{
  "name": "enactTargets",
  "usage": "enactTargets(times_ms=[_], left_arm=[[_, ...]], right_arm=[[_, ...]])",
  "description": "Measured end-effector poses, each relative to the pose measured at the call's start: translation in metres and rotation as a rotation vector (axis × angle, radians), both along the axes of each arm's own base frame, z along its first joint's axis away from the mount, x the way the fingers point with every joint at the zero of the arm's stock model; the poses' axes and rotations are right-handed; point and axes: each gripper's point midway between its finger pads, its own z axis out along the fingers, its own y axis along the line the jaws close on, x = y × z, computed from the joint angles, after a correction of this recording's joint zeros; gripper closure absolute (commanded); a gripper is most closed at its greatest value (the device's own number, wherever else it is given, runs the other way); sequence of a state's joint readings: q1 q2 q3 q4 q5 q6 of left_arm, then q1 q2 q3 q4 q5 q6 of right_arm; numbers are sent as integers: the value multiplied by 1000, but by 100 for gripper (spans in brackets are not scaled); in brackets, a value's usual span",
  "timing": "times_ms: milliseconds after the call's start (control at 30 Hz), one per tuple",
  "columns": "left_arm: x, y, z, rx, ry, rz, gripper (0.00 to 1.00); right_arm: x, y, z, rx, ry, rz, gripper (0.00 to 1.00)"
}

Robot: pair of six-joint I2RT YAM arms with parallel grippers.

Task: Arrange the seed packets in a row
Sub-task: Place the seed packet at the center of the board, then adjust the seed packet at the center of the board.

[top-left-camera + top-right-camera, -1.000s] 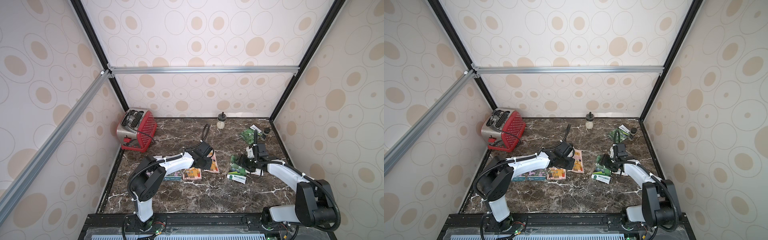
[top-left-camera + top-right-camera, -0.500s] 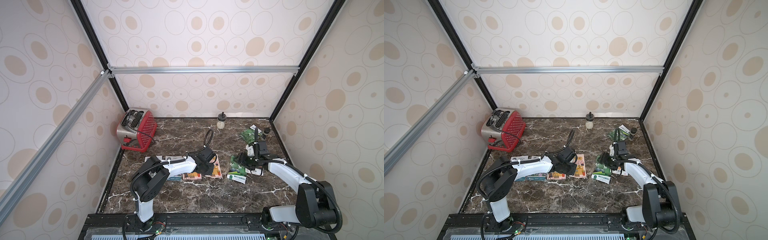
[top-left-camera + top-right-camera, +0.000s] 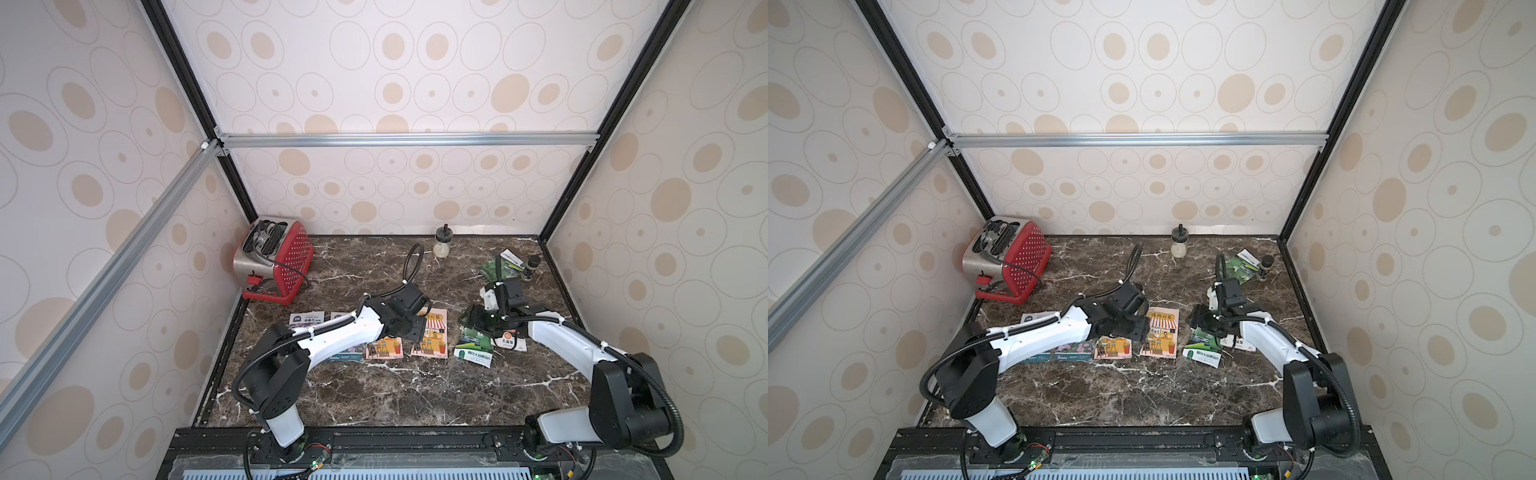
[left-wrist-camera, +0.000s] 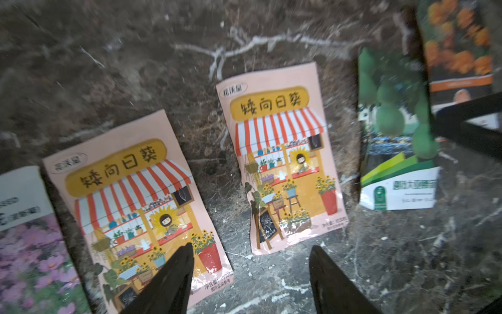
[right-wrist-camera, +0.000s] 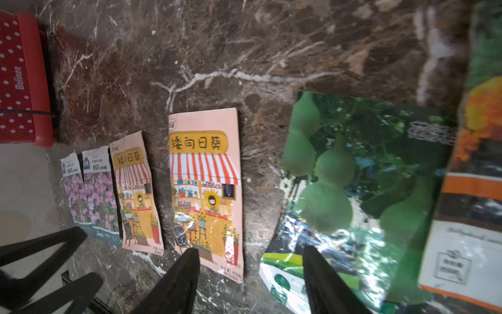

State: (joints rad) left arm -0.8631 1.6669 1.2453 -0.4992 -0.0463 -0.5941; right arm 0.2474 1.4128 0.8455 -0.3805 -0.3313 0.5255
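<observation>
The seed packets lie in a row across the marble table [image 3: 374, 390]. From the left come purple-flower packets [image 5: 92, 190], partly under my left arm, then two pink shopfront packets of the same size. After these lie a green gourd packet [image 3: 473, 353] and an orange marigold packet [image 3: 510, 341], which overlap. Another green packet [image 3: 500, 266] lies apart at the back right. My left gripper [image 4: 250, 246] hovers open by the pink packets' near ends, holding nothing. My right gripper [image 5: 250, 248] stands open over the gourd packet's edge, empty.
A red toaster [image 3: 272, 259] stands at the back left with its cord on the table. A small jar with a pale filling [image 3: 441, 245] stands by the back wall. A dark-capped jar [image 3: 530, 266] stands beside the back green packet. Walls close three sides.
My left gripper was shut on the right-hand pink shopfront packet, carried it toward the front into the row, then opened and let it go. The right arm has barely moved.
</observation>
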Motion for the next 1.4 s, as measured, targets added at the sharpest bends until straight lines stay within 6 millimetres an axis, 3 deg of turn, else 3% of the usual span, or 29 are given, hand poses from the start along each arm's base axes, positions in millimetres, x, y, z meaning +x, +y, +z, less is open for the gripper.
enactTargets(times_ms=[167, 267, 367, 533, 733, 1167, 1400], left_arm=[[13, 22, 68, -92, -127, 52, 26], [23, 57, 96, -123, -193, 138, 23], [26, 99, 109, -119, -239, 237, 22], [14, 157, 105, -107, -260, 383, 20], [1, 191, 98, -117, -254, 484, 20], [-7, 198, 85, -126, -225, 513, 19], [-9, 198, 78, -130, -209, 516, 19]], right_arm=[[10, 34, 0, -61, -17, 105, 36], [15, 51, -3, -121, -19, 157, 36], [19, 66, -7, -173, -23, 203, 36], [16, 82, -25, -247, 9, 262, 36], [12, 95, -43, -318, 47, 317, 36], [11, 106, -66, -445, 103, 393, 35], [12, 113, -67, -456, 105, 422, 35]])
